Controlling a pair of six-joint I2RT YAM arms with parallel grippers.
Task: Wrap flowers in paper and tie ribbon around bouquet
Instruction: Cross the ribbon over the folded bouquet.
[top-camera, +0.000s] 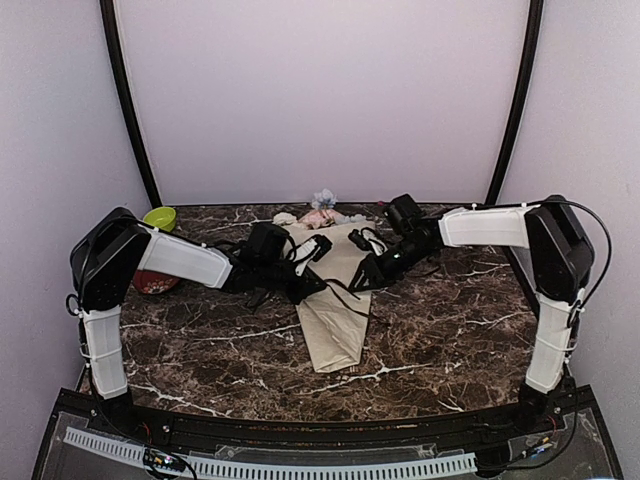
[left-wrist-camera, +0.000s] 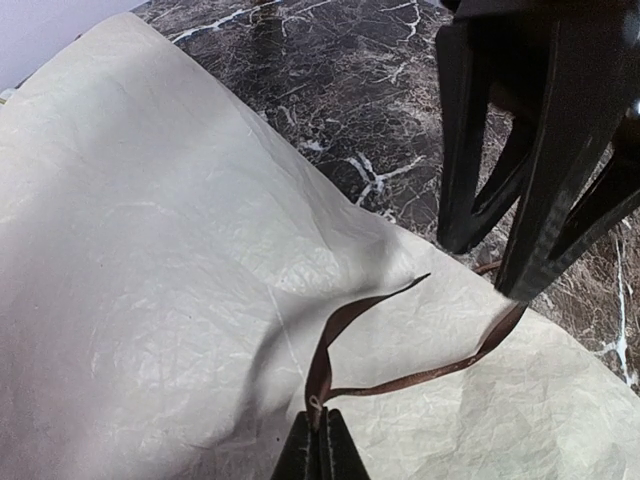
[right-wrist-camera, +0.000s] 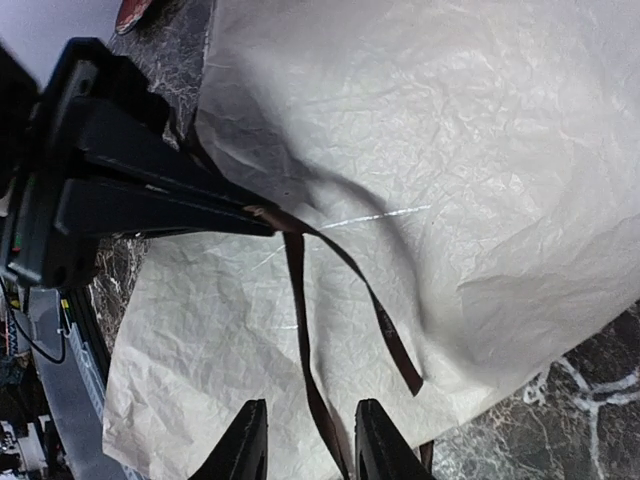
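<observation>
The bouquet (top-camera: 333, 318) lies on the marble table as a long beige paper cone, its narrow end toward me. Pink and pale flowers (top-camera: 322, 208) stick out at the far end. Crinkled paper (left-wrist-camera: 150, 260) fills the left wrist view. My left gripper (left-wrist-camera: 322, 445) is shut on a fold of the thin brown ribbon (left-wrist-camera: 420, 374), just above the paper. The ribbon (right-wrist-camera: 301, 300) runs on from those tips, between the spread fingers of my right gripper (right-wrist-camera: 311, 440). That gripper is open, and the strand passes close to its right finger (right-wrist-camera: 376, 432). A loose end (right-wrist-camera: 398, 355) lies on the paper.
A green bowl (top-camera: 160, 217) and a red dish (top-camera: 155, 283) sit at the back left, beside the left arm. Both grippers (top-camera: 318, 283) (top-camera: 362, 280) meet over the middle of the cone. Dark marble table (top-camera: 200, 350) surrounds it, with walls on three sides.
</observation>
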